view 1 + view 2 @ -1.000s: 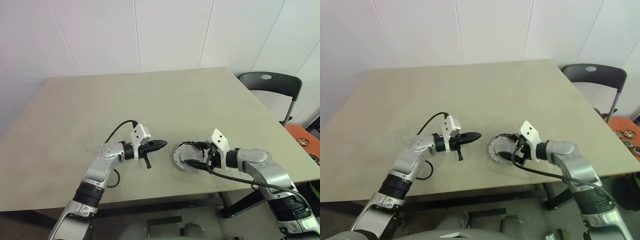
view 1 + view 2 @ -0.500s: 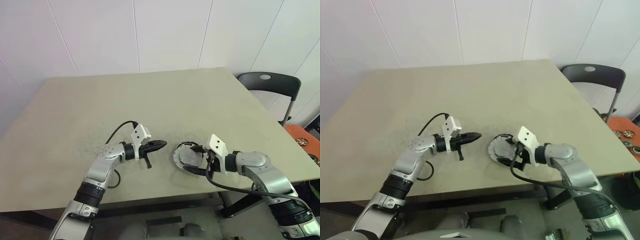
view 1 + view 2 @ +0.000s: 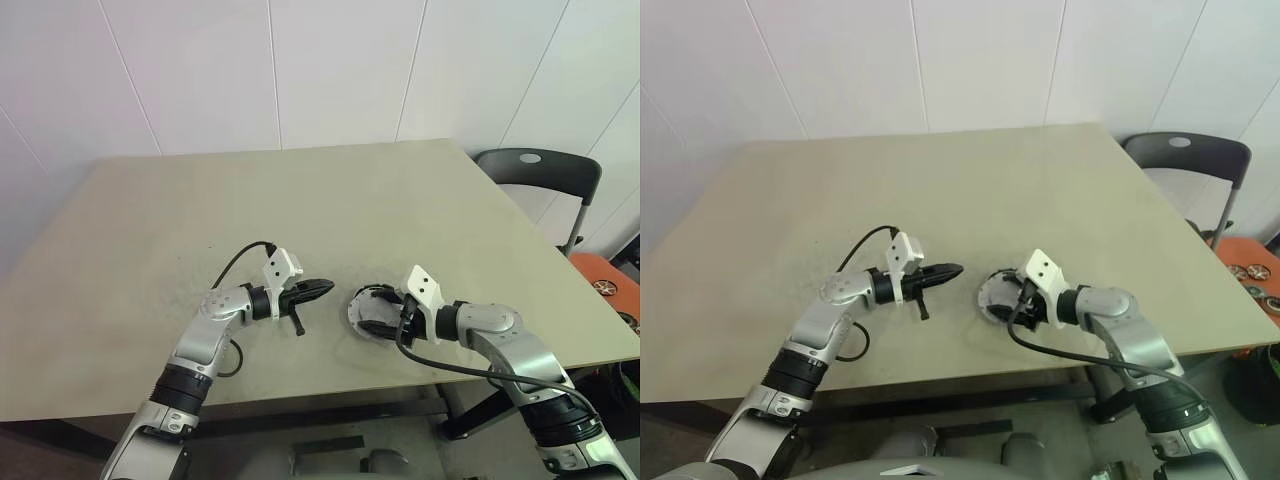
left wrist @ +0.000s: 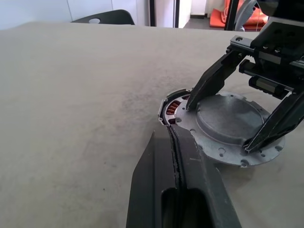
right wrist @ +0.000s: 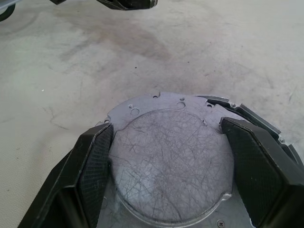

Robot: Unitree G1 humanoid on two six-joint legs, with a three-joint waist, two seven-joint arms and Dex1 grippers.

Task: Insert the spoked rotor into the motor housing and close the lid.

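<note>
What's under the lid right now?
The housing: its copper windings peek out at one edge, so the lid sits offset. The rest, including any rotor inside, is covered.

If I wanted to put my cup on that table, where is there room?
The far half of the table, toward the wall, and its left side are bare. The near edge is crowded: the left gripper, the right gripper and the lid on the motor housing.

A big tan table [image 3: 300, 200] stands against a white wall [image 3: 330, 70]. A dark chair [image 3: 540, 165] sits just past the table's far right corner. Something orange [image 3: 605, 280] lies on the floor beside the table's right edge.
</note>
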